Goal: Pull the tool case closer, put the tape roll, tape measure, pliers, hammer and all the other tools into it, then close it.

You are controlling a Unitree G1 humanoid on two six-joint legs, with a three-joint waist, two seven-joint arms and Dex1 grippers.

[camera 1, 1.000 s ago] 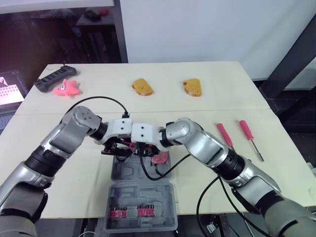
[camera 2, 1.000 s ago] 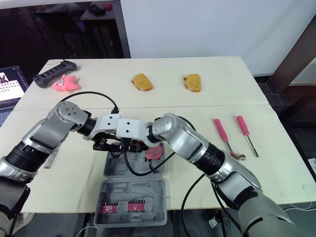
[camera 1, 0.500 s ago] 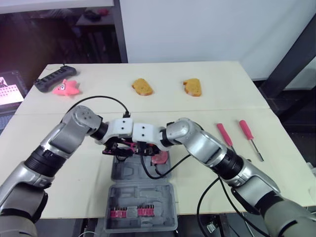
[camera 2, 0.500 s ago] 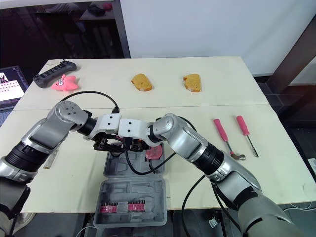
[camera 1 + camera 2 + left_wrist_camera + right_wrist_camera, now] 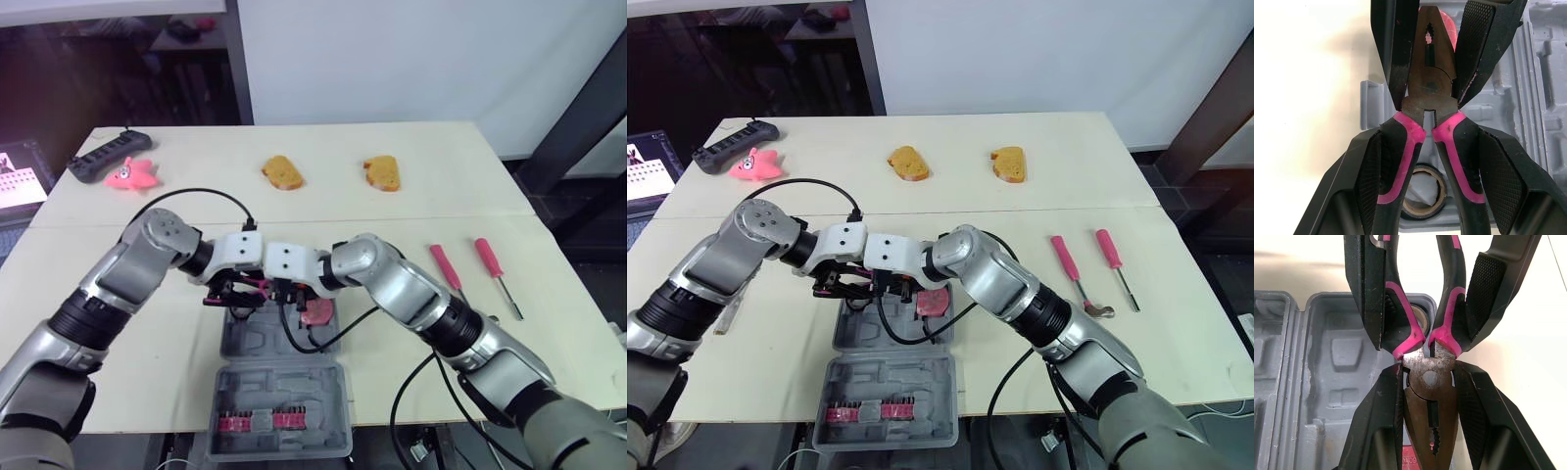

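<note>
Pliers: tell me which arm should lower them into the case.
Right, probably. The left gripper is letting go of the pliers' pink handles above the open tool case. The right gripper has just closed on the metal head near the pivot.

Count: 1 tool case (image 5: 257, 345), open, under the jaws. 1 pliers (image 5: 1429, 88), gripped by both sets of jaws; that's 2 grippers, left gripper (image 5: 1430, 134) and right gripper (image 5: 1430, 377). 1 tape roll (image 5: 1422, 193) and 1 red tape measure (image 5: 317, 313) in the case, just beside the jaws. 2 pink bit strips (image 5: 235, 422) (image 5: 287, 420) in the lid. 2 pink-handled tools (image 5: 444, 265) (image 5: 487, 256), well right of the jaws. Beyond the jaws on the tabletop (image 5: 431, 147): 2 bread pieces (image 5: 282, 173) (image 5: 383, 173), 1 pink star toy (image 5: 131, 174), 1 black power strip (image 5: 108, 155).
</note>
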